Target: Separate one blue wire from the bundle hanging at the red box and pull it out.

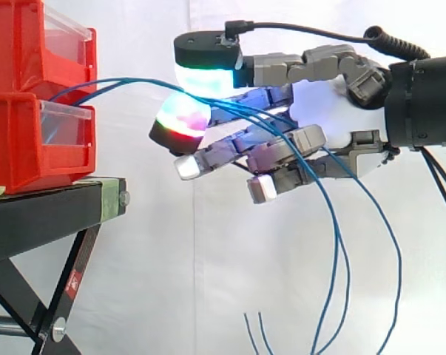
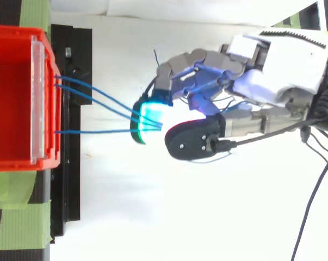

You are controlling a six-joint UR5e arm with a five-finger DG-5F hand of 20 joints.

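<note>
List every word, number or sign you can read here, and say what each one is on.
Nothing here is legible.
On a leg of the black stand, a small red sticker: its marks are too small to read.
On the red bins, blue wires and hand: no print seen.

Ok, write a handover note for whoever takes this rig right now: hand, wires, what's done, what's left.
Hand: shut on the blue wires, pinched between its glowing pads just off the red bins.
Wires: three run from the bin front into the pinch; their loose ends droop below the hand.
Done: bundle grasped.
Left: no wire looks separated yet; isolate one and pull it out.
</note>
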